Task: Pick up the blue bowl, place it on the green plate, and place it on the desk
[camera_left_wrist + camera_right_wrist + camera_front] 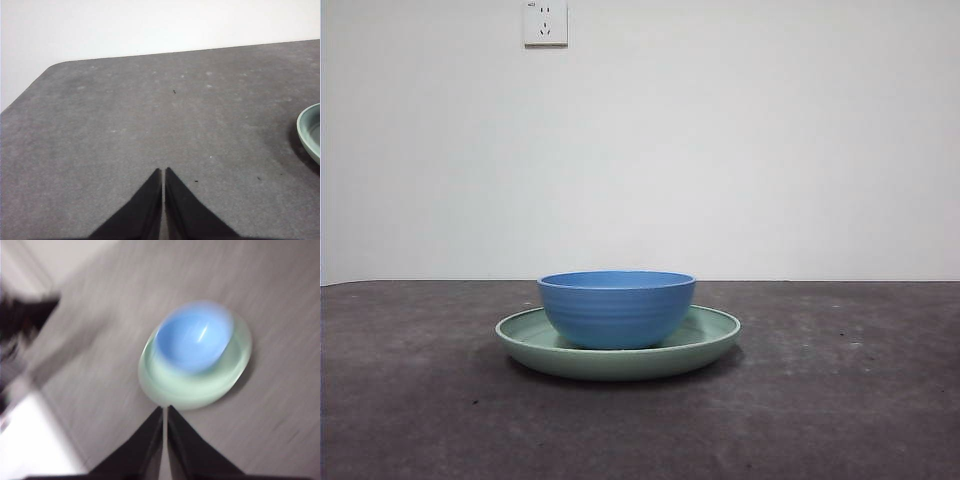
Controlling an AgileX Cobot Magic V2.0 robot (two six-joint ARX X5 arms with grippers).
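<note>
My ridged blue bowl (616,308) sits in the pale green plate (715,335); next, my right gripper (164,409), jaws pressed together, must spread to lift it onto the desk (840,400).

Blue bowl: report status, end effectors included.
Blue bowl sits upright in green plate on desk. Left end effector shut, over bare desk. Right end effector shut, raised off to the side of plate. Nothing in the way.

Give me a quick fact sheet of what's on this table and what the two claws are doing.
bowl: blue bowl, upright, sitting inside the plate
plate: green plate, flat on the desk
left claw: shut, holds nothing, over bare desk beside the plate
right claw: shut, holds nothing, raised off to the side of the plate and bowl; its picture is blurred
wall: white, with a power socket
</note>
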